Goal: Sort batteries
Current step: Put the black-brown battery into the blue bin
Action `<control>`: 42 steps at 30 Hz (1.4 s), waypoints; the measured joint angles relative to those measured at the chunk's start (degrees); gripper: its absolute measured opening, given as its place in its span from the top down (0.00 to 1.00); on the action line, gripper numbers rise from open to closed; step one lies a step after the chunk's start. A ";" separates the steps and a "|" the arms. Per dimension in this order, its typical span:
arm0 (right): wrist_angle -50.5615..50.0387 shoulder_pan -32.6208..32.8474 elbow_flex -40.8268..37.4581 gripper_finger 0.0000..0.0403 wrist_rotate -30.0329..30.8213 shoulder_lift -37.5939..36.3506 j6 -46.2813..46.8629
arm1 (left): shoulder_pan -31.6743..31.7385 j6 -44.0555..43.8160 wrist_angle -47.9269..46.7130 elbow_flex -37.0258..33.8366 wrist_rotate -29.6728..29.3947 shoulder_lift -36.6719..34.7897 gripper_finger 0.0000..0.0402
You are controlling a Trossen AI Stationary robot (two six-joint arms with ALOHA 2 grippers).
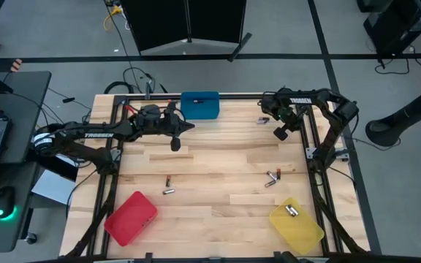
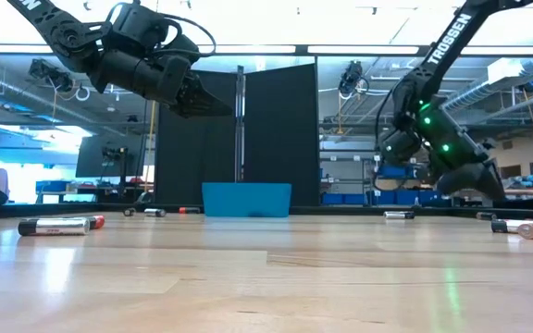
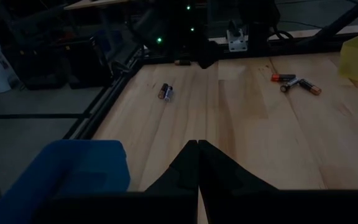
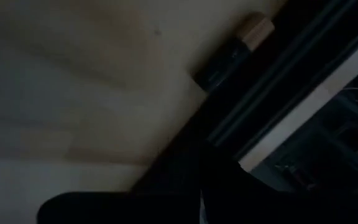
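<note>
- Right gripper (image 1: 279, 134) low at bench (image 1: 218, 168) edge, jaws clenched, apparently empty; battery (image 4: 234, 60) just beside.
- Left gripper (image 1: 175, 145) raised mid-bench, jaws clenched empty, waiting.

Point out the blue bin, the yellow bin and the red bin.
blue bin (image 1: 200, 105): high view, middle of its top.
yellow bin (image 1: 302, 229): high view, bare floor below the battery in it.
red bin (image 1: 131, 218): high view, its centre.

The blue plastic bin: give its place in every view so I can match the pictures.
High view: blue plastic bin at the table's far edge, centre.
Low view: mid-frame, before the black panel.
Left wrist view: lower left corner.
Right wrist view: not in it.
Shared landmark: the wooden table.
</note>
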 joint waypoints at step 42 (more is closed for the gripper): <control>6.25 1.63 1.79 0.98 5.25 -0.03 4.81 | 0.00 0.22 0.28 0.01 -1.77 0.00 0.97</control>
